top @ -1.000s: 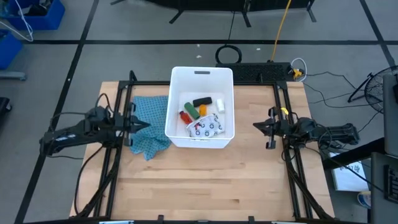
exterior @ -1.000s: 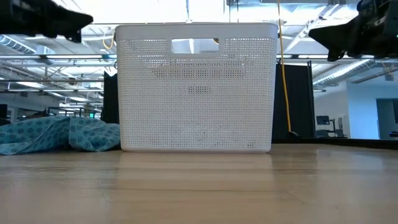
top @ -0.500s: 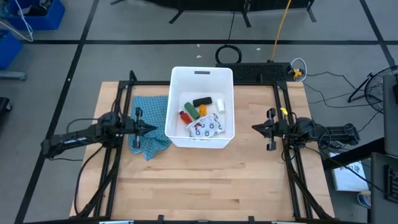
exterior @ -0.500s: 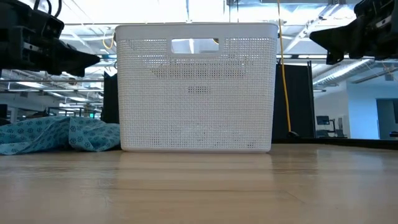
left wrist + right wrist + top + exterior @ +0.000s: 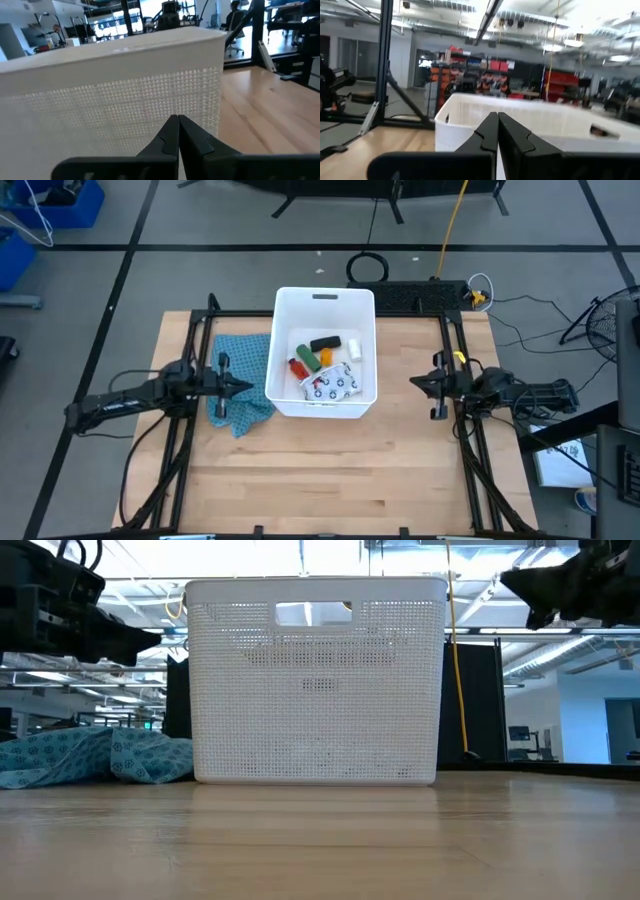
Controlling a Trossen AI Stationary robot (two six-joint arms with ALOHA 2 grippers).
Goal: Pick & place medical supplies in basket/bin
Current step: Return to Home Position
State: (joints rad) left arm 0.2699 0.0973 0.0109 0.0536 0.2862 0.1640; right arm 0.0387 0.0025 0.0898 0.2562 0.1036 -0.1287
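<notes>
Left claw [image 5: 241, 387], right claw [image 5: 413, 383] flank tub [image 5: 322, 318], seemingly closed.

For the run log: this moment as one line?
left gripper: shut, above teal cloth | right gripper: shut, right of white bin | medical supplies: in bin

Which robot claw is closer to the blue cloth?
Left. The left gripper hangs above the teal cloth, beside the white tub; the right gripper is on the tub's far side, away from the cloth.
</notes>
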